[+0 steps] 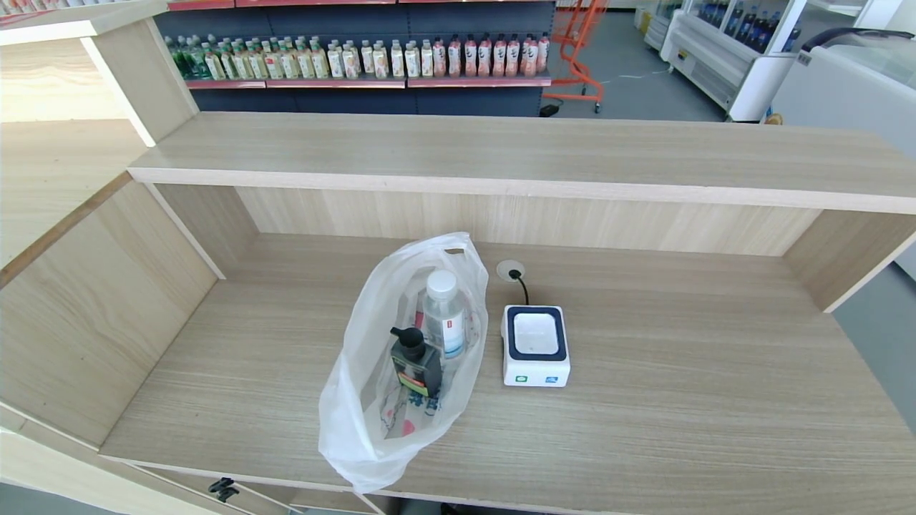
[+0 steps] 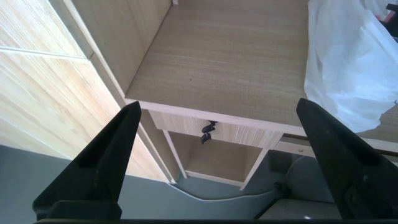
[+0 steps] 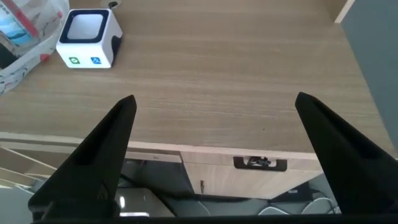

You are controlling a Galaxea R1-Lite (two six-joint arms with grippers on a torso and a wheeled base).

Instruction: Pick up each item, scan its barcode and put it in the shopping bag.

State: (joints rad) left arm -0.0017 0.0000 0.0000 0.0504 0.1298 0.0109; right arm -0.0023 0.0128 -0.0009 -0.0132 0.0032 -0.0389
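- Shopping bag, thin translucent white plastic, lies on the wooden tabletop, left of the middle.
- Inside it sit two things: a clear bottle with a white cap, and nearer the robot a dark bottle with a black cap. Whether they stand or lean in the bag I cannot tell.
- Printed packaging in red and blue shows through the plastic under the bottles; too blurred to name.
- Its long axis runs from the tabletop's front edge toward the back wall, the open mouth facing up along it, a handle loop at the far end, the near end reaching the front edge.
- Just beside the bag on its right stands a white scanner with a dark-rimmed window facing up; its black cable runs back to a round grommet.
- Left jaws are spread wide with nothing between them, above the tabletop's front left edge; the bag lies off beyond one finger, apart from it.
- Right jaws are likewise spread and bare, above the front edge on the right half; scanner and bag are well apart from them.
- A black drawer latch sits under the front edge.
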